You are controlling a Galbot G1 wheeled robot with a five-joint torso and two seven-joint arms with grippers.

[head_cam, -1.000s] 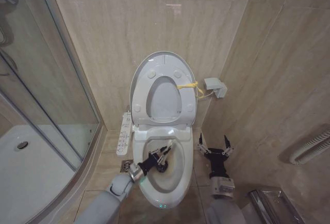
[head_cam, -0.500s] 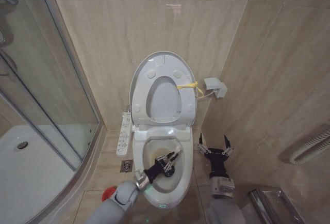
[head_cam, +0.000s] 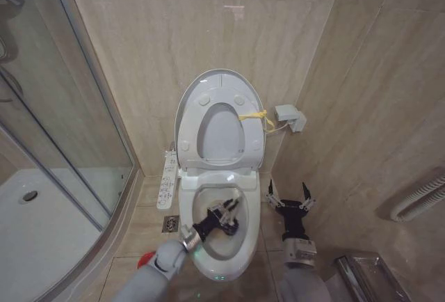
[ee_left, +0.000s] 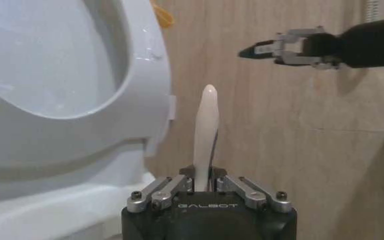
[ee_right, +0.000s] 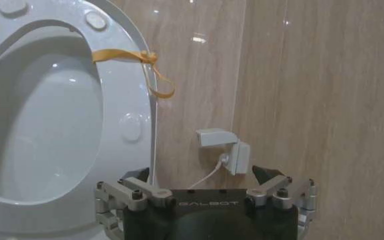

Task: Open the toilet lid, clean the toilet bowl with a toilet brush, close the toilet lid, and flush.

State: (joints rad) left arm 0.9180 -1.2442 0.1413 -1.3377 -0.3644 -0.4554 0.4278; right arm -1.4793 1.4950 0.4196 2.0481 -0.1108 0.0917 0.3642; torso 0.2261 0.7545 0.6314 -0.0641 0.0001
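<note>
Your view looks down on the bowl (head_cam: pixel 221 243), lid (head_cam: pixel 219 117) raised at 12 o'clock. Left gripper (head_cam: pixel 224 217) clamps the brush (ee_left: pixel 204 137) inside it, handle running toward 1 o'clock. Right gripper (head_cam: pixel 290 197) waits spread wide, at 3 o'clock beside the bowl.

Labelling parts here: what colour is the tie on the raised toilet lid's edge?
Yellow: the tie on the glossy white oval toilet lid, clearest in the right wrist view.

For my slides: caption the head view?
Left gripper scrubs stained white ceramic toilet bowl with slim white-handled toilet brush.
</note>
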